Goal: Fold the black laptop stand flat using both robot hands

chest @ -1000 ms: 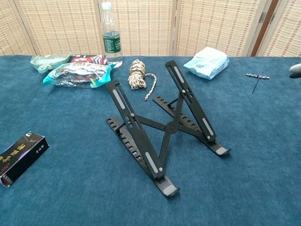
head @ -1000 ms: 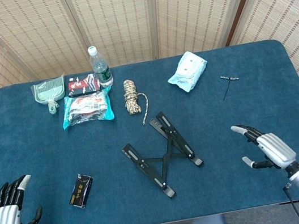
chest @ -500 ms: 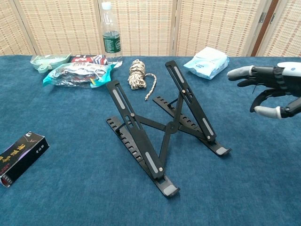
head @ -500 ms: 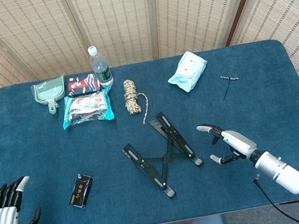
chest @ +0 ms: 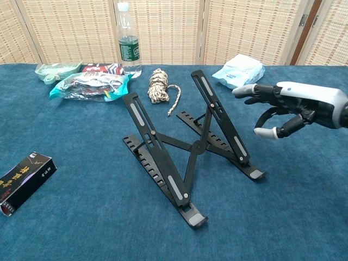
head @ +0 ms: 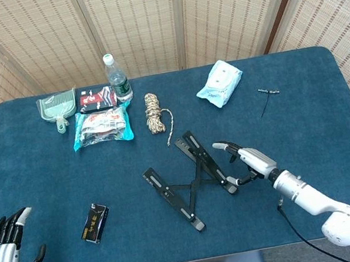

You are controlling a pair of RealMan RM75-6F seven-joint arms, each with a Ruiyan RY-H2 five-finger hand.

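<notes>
**Fingers spread, right hand almost at the stand's right leg**

Fingers (chest: 246, 90) on my right hand (chest: 296, 106) are apart with the thumb hooked under, holding nothing, not touching anything yet as far as I can tell. The laptop stand (head: 189, 181) sits propped open near the middle of the table (head: 305, 102), closer to the front edge, its two long rails running from front to back and leaning up toward the back. The stand lies just to the left of my right fingertips, so that hand is way nearer. My left hand (head: 4, 254) is parked off the front-left corner, fingers loosely apart, empty, well away. I figure the right rail gets grabbed first, and the left hand has a long reach across.
</notes>
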